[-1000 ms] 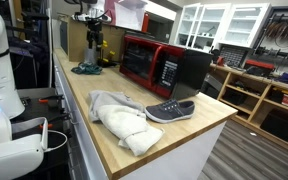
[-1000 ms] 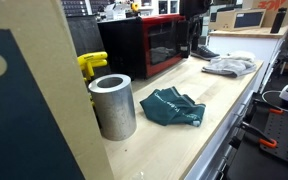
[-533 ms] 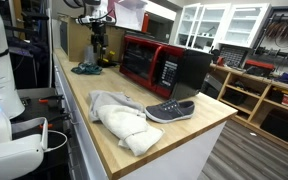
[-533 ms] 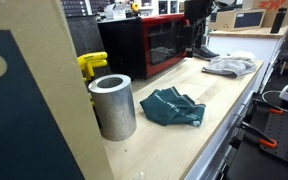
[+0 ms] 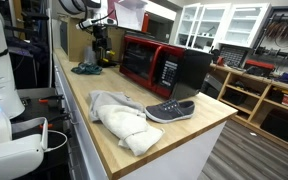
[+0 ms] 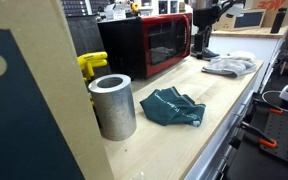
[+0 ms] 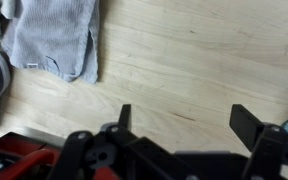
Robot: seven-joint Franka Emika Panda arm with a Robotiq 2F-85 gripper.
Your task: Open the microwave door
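Observation:
The microwave stands on the wooden counter, with a black casing and a glossy red front. Its door looks shut in both exterior views; it also shows from the front. My gripper is open and empty, its fingers spread over bare wood. It hangs above the counter in front of the microwave. It touches nothing. A strip of the red front shows at the wrist view's bottom left.
A grey shoe and a pale cloth lie near the counter's end; the cloth also shows in the wrist view. A teal cloth, a metal cylinder and a yellow object sit on the counter.
The gripper has shifted a little to the right across the microwave's front in an exterior view and sits slightly lower. The door and other objects have not moved.

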